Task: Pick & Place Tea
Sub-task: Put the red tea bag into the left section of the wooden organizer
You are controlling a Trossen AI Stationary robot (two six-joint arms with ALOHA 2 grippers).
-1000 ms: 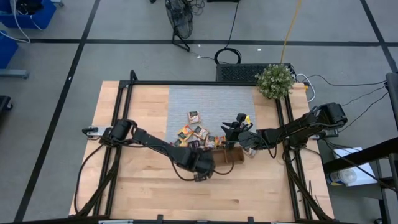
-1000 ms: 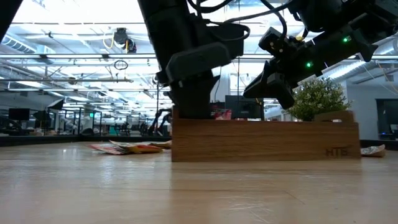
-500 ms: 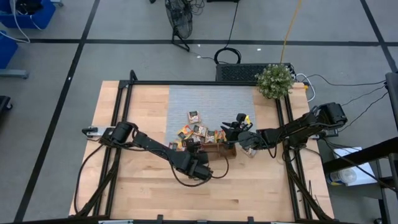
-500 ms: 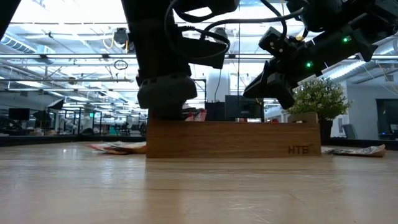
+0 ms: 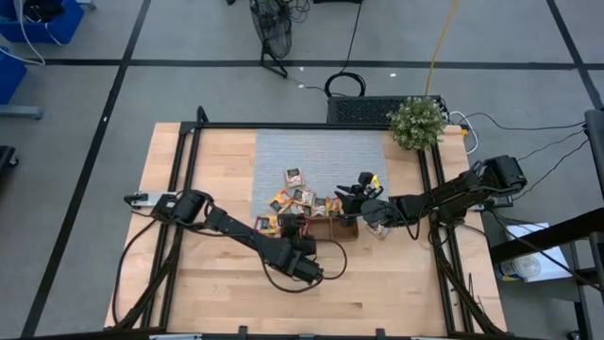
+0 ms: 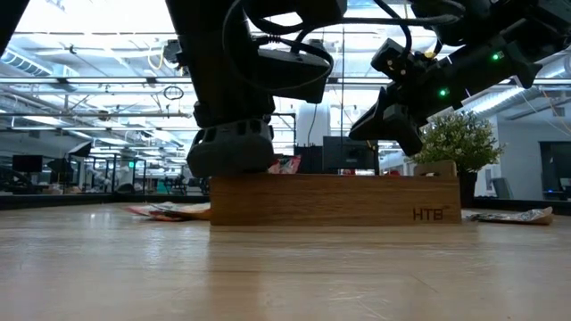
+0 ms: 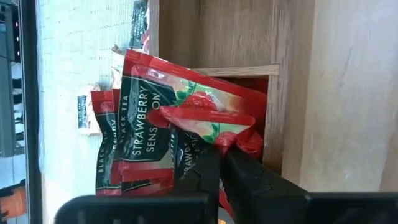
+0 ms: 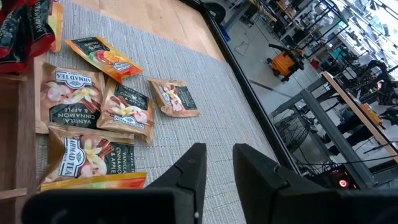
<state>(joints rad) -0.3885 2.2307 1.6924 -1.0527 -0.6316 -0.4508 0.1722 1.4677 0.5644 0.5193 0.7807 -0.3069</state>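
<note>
The long brown wooden tray (image 5: 342, 229) (image 6: 339, 201) lies at the near edge of the grey mat (image 5: 326, 156). Several tea packets (image 5: 297, 198) (image 8: 127, 109) lie flat on the mat on the tray's far side. My left gripper (image 5: 293, 229) (image 7: 219, 171) stands over the tray's left end compartment (image 7: 270, 124), shut on a red packet (image 7: 186, 118). More red packets (image 7: 109, 158) lie under it in that compartment. My right gripper (image 5: 354, 195) (image 8: 217, 171) hovers open above the mat by the tray's right end and touches nothing. My left gripper pinches the red packet between its two fingers at one crumpled edge (image 7: 236, 138). It comes from above, pointing down into the tray's left end. The packet fans out from the fingers over the other red packets; its top shows above the tray's rim (image 6: 285, 165).
A potted plant (image 5: 417, 123) and a black box (image 5: 363, 110) stand at the table's far right. Black frame rails (image 5: 193, 151) run along the table's sides. Bare wood (image 5: 396, 283) lies on the tray's near side.
The tray has slid along the table toward its left edge and then stopped. My left gripper rose a little, staying at the same end of the tray, while its wrist swung toward the near edge. My right gripper has kept still.
</note>
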